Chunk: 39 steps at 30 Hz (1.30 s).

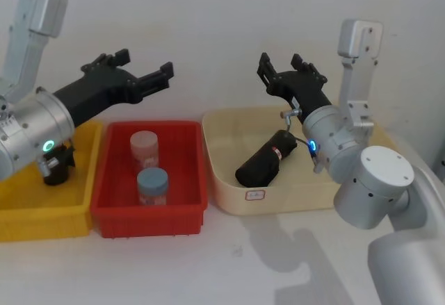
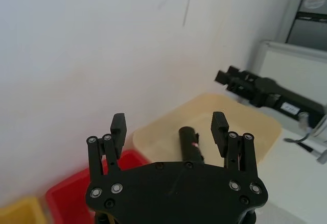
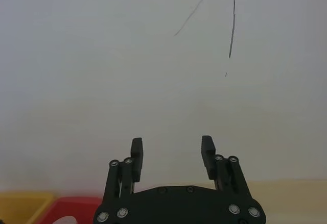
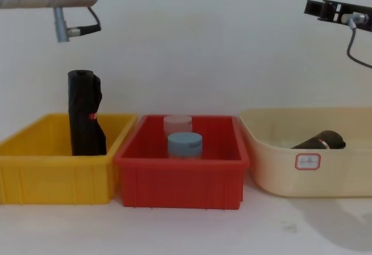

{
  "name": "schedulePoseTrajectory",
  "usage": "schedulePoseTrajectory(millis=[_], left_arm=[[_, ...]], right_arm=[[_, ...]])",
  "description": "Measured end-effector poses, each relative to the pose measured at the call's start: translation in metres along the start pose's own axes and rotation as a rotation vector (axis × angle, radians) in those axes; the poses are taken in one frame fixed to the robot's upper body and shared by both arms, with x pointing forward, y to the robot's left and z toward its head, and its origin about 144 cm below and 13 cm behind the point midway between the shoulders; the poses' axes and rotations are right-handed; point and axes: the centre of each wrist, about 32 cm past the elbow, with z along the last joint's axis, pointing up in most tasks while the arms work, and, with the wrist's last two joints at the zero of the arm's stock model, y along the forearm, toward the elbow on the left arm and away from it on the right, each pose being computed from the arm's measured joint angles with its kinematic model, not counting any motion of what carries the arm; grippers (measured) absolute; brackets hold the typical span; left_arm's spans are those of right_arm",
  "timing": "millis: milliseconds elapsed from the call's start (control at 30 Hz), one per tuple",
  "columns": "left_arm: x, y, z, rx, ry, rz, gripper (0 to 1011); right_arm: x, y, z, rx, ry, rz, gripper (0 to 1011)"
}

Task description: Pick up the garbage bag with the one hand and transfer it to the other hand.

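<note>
White worktop [image 1: 278, 270] underneath it all, with three bins in a row along its far edge, against the wall: yellow bin [image 1: 42, 223] toward the left corner, red bin [image 1: 149, 223] in the middle, cream bin [image 1: 299, 195] toward the right.

Above them, both arms raised. Left gripper [image 1: 142, 67], on the green-ringed arm, hovering high over the far rim of the red bin, fingers spread wide and holding nothing. Aimed across toward the cream bin, probably because the pick lies there. Right gripper [image 1: 281, 65], on the blue-ringed arm, hanging above the cream bin's far rim, likewise splayed and empty, pointed at the wall. Likely held up and clear to leave the bin open for the other arm and to be ready to receive.

Garbage bag [image 1: 266, 159] lying on its side on the cream bin's floor, slanted from the near left corner toward the far right, touched by neither gripper. Not yet picked up, so the whole task ahead.

Slimmer black roll [image 4: 85, 115] standing upright in the yellow bin, not the target.

In the red bin, pink-lidded jar [image 1: 144, 145] toward the far wall and blue-lidded jar [image 1: 152, 183] just in front of it.

Smallest, the red-and-white label band [image 1: 281, 153] near the garbage bag's far end, telling it from the slimmer roll.
</note>
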Motion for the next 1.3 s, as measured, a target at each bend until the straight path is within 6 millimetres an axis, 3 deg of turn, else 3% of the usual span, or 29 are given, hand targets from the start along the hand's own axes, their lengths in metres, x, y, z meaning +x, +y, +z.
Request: schedulePoseTrajectory(millis=[433,900,1300], left_arm=[[0.000,0.009,-0.005,0.023,-0.007,0.057,1001],[-0.001,0.012,-0.006,0.032,-0.011,0.080,1001],[-0.001,0.013,-0.007,0.034,-0.011,0.087,1001]], right_arm=[[0.002,-0.003,0.002,0.013,-0.008,0.007,1000],[0.003,-0.004,0.003,0.017,-0.013,0.013,1000],[-0.001,-0.017,0.003,-0.003,-0.028,0.106,1000]])
